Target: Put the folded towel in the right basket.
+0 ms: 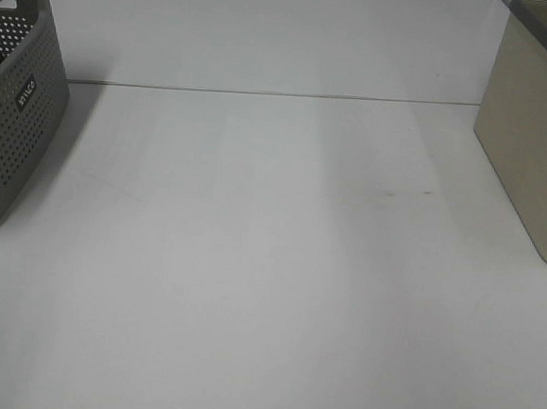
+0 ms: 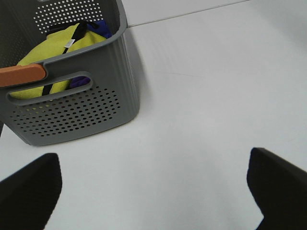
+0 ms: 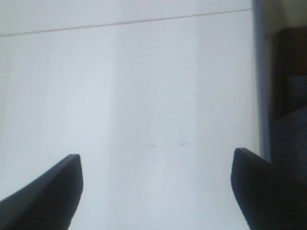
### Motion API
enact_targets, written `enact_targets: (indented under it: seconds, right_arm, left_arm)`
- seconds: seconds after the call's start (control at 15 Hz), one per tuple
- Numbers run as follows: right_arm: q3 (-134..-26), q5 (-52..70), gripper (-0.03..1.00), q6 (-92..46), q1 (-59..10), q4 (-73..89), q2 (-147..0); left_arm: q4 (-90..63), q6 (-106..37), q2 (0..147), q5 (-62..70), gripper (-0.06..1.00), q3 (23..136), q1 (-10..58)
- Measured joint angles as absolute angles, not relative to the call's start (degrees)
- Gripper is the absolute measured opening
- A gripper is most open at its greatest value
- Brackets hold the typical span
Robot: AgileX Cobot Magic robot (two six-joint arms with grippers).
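Observation:
A yellow folded towel (image 2: 57,45) lies inside the grey perforated basket (image 2: 91,110), shown in the left wrist view; a black strap crosses it. The same basket stands at the far left in the high view (image 1: 10,117). The beige right basket (image 1: 533,159) stands at the far right edge; its inside is hidden. My left gripper (image 2: 153,155) is open and empty above the table, short of the grey basket. My right gripper (image 3: 156,155) is open and empty over bare table. Neither gripper shows in the high view.
A purple cloth (image 2: 103,26) lies behind the towel in the grey basket, and an orange bar (image 2: 21,75) sits on its near rim. The white table (image 1: 269,261) spans between the baskets. A dark blurred shape (image 3: 288,96) runs along one side of the right wrist view.

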State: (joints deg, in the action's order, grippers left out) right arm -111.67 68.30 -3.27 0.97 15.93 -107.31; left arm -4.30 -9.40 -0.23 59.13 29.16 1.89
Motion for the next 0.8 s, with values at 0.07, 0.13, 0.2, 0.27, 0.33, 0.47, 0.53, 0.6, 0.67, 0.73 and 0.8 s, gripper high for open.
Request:
enact_targets:
  seconds: [0.07,0.13,0.2,0.27,0.33,0.47,0.53,0.6,0.67,0.73,0.8]
  right_arm:
    - [-111.7,69.3,0.78,-3.3,-0.4,14.6,-106.9]
    - [-111.7,69.6,0.78,-3.2,-1.3,12.5,-106.5]
    - [-111.7,69.7,0.78,-3.0,-1.6,11.5,-106.2]
    - [-111.3,69.6,0.78,-1.9,-2.0,10.3,-105.3]
    - [-110.1,69.7,0.78,-1.4,-2.1,9.9,-103.8]
    - [-105.3,69.7,0.78,-1.0,-2.1,7.7,-99.0]
    - [-97.6,69.7,0.78,0.3,-2.1,4.3,-93.1]
    - [-93.3,69.7,0.78,0.6,-2.1,2.9,-90.2]
    - [-88.3,69.7,0.78,0.8,-2.1,2.3,-87.0]
    - [-86.3,69.7,0.78,0.9,-2.1,2.2,-85.4]
    - [-81.5,69.6,0.78,1.0,-2.1,1.9,-82.2]
  left_arm:
    - [-4.3,-9.4,-0.2,59.1,0.99,29.2,1.9]
    - [-4.3,-9.4,-0.2,59.1,0.99,29.2,1.9]
    - [-4.3,-9.4,-0.2,59.1,0.99,29.2,1.9]
    - [-4.3,-9.4,-0.2,59.1,0.99,29.2,1.9]
    - [-4.3,-9.4,-0.2,59.1,0.99,29.2,1.9]
    - [-4.3,-9.4,-0.2,59.1,0.99,29.2,1.9]
    - [-4.3,-9.4,-0.2,59.1,0.99,29.2,1.9]
    - [-4.3,-9.4,-0.2,59.1,0.99,29.2,1.9]
    - [-4.3,-9.4,-0.2,59.1,0.99,29.2,1.9]
    - [-4.3,-9.4,-0.2,59.1,0.99,29.2,1.9]
    - [-4.3,-9.4,-0.2,59.1,0.99,29.2,1.9]
